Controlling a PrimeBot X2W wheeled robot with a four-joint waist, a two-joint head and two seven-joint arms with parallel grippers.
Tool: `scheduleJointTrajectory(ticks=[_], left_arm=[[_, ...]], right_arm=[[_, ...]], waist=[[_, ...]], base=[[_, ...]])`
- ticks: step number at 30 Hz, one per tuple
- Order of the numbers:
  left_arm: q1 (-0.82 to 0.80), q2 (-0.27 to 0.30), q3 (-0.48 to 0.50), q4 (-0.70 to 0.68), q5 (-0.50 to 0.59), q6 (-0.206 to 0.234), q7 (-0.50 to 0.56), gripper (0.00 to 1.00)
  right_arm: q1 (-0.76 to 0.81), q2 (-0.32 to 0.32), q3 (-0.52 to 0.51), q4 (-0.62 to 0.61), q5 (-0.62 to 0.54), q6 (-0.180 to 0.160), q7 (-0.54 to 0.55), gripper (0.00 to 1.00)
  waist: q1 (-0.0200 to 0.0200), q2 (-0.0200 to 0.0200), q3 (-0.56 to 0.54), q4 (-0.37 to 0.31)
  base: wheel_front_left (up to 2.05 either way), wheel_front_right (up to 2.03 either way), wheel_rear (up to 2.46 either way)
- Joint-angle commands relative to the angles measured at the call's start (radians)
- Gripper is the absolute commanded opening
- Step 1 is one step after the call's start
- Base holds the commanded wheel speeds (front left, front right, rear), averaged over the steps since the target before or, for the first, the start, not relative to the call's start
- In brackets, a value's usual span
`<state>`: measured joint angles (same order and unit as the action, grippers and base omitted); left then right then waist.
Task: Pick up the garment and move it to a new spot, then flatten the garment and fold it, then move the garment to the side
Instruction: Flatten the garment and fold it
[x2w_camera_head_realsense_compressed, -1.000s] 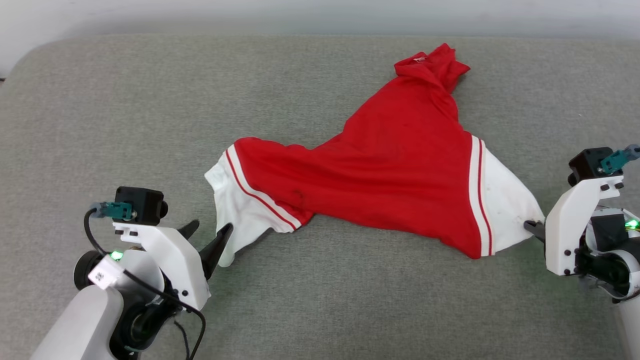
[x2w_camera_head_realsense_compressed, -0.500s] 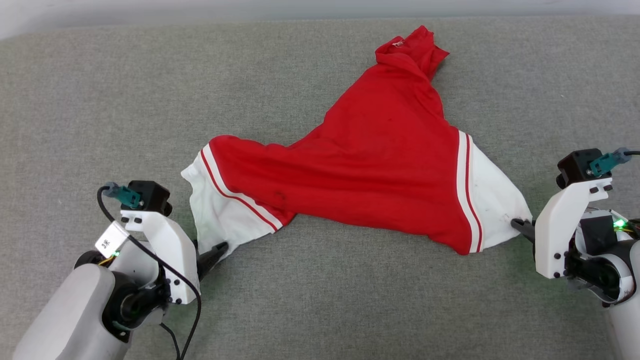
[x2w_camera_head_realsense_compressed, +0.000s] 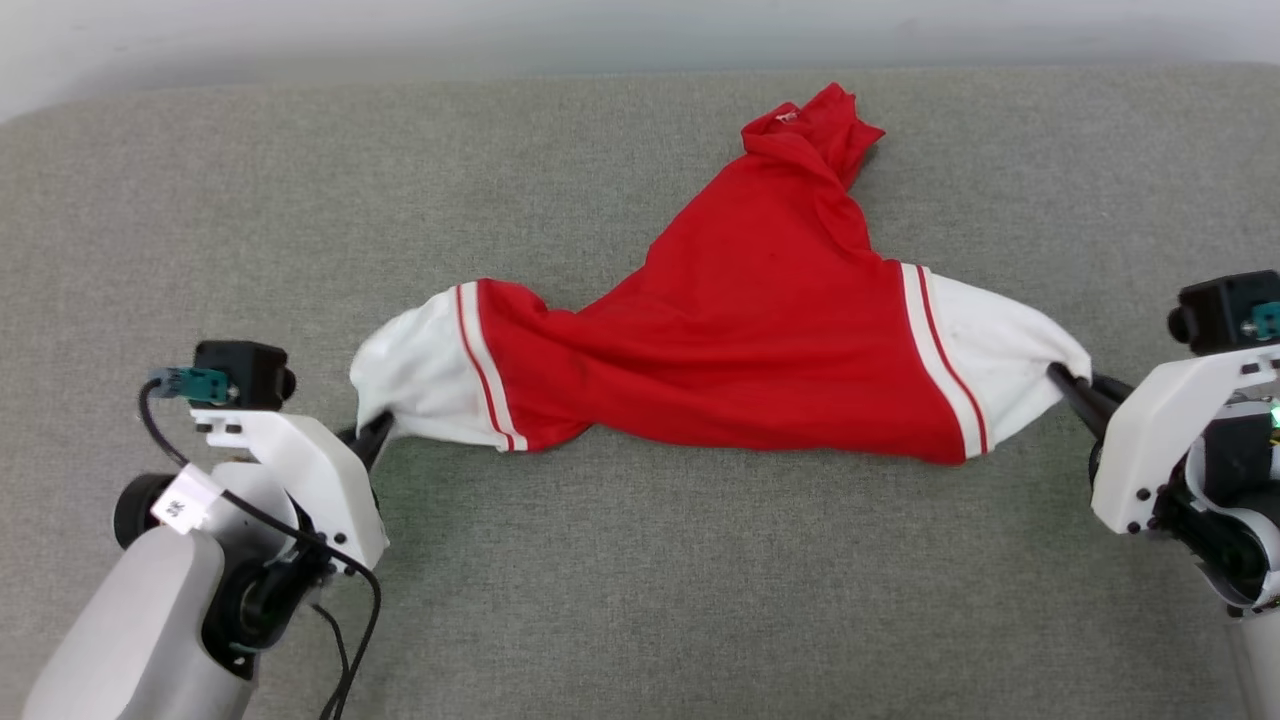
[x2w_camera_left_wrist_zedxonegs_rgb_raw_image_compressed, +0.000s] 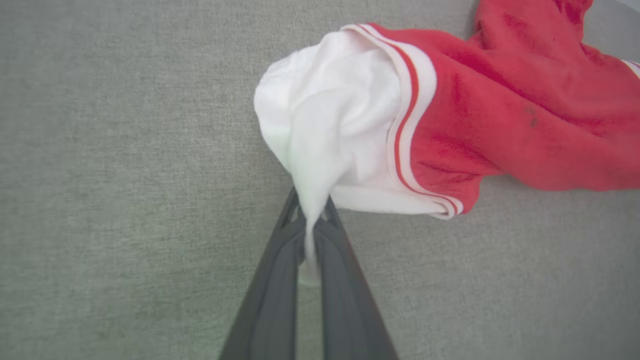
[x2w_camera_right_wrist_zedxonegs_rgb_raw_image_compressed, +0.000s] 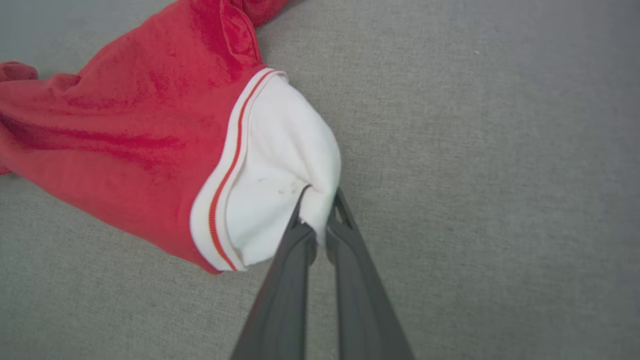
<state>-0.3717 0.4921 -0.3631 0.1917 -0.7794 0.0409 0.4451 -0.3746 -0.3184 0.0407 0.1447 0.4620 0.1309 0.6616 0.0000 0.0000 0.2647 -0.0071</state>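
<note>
my left gripper (x2w_camera_left_wrist_zedxonegs_rgb_raw_image_compressed: 310, 225) and right gripper (x2w_camera_right_wrist_zedxonegs_rgb_raw_image_compressed: 320, 210) each clench an end of the red jersey (x2w_camera_head_realsense_compressed: 760, 350), bunched and unfolded, so moving, flattening and folding remain

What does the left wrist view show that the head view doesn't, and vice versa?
Left wrist view: a fold of the white left sleeve drawn in between the left gripper's shut jaws. Head view: the right gripper clamping the other sleeve, with the garment spanning between both. Shared: the left sleeve and the grey surface.
</note>
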Motion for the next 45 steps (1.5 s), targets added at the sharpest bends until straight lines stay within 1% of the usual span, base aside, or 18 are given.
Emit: scheduleJointTrajectory(ticks=[1,4,6,11,15,18,21,25,29,33,38,45], left_arm=[[0.011,0.002,0.014,-0.023,0.013,0.011,-0.035,0.0],[0.001,0.011,0.046,-0.083,0.038,0.032,-0.104,0.0],[-0.014,0.019,0.066,-0.126,0.054,0.053,-0.133,0.0],[-0.054,0.022,0.102,-0.236,0.086,0.091,-0.184,0.0],[-0.112,0.016,0.131,-0.295,0.103,0.119,-0.215,0.0],[-0.176,0.007,0.137,-0.297,0.109,0.123,-0.226,0.0],[-0.261,-0.008,0.129,-0.26,0.119,0.113,-0.235,0.0],[-0.399,-0.036,0.112,-0.17,0.136,0.089,-0.257,0.0],[-0.55,-0.054,0.101,-0.064,0.161,0.06,-0.296,0.0],[-0.695,-0.073,0.089,0.057,0.189,0.032,-0.339,0.0],[-0.861,-0.073,0.088,0.184,0.221,0.003,-0.399,0.0],[-1.041,-0.045,0.097,0.314,0.255,-0.029,-0.47,0.0]], right_arm=[[0.01,-0.003,-0.012,-0.015,-0.003,-0.001,-0.033,0.0],[0.01,-0.008,-0.028,-0.052,-0.016,-0.001,-0.089,0.0],[0.003,-0.013,-0.042,-0.08,-0.034,0.0,-0.125,0.0],[-0.033,-0.004,-0.074,-0.155,-0.068,-0.001,-0.199,0.0],[-0.09,-0.002,-0.088,-0.199,-0.101,-0.001,-0.22,0.0],[-0.155,-0.002,-0.079,-0.204,-0.116,-0.001,-0.215,0.0],[-0.236,-0.006,-0.062,-0.183,-0.125,-0.001,-0.205,0.0],[-0.37,-0.024,-0.041,-0.131,-0.141,-0.001,-0.217,0.0],[-0.519,-0.029,-0.007,-0.052,-0.152,-0.001,-0.244,0.0],[-0.669,-0.034,0.023,0.059,-0.166,-0.001,-0.29,0.0],[-0.852,-0.022,0.051,0.195,-0.181,-0.001,-0.355,0.0],[-1.07,-0.003,0.078,0.363,-0.2,-0.001,-0.449,0.0]], waist=[[0.0,0.0,-0.014,0.002],[0.0,0.0,-0.032,0.005],[0.0,0.0,-0.043,0.005],[0.0,0.0,-0.073,0.001],[0.0,0.0,-0.086,-0.003],[0.0,0.0,-0.085,-0.007],[0.0,0.0,-0.073,-0.01],[0.0,0.0,-0.041,-0.008],[0.0,0.0,0.0,-0.017],[0.0,0.0,0.037,-0.023],[0.0,0.0,0.091,-0.04],[0.0,0.0,0.168,-0.066]], base=[[0.0,0.0,0.0],[0.0,0.0,0.0],[0.0,0.0,0.0],[0.0,0.0,0.0],[0.0,0.0,0.0],[0.0,0.0,0.0],[0.0,0.0,0.0],[0.0,0.0,0.0],[0.0,0.0,0.0],[0.0,0.0,0.0],[0.0,0.0,0.0],[0.0,0.0,0.0]])
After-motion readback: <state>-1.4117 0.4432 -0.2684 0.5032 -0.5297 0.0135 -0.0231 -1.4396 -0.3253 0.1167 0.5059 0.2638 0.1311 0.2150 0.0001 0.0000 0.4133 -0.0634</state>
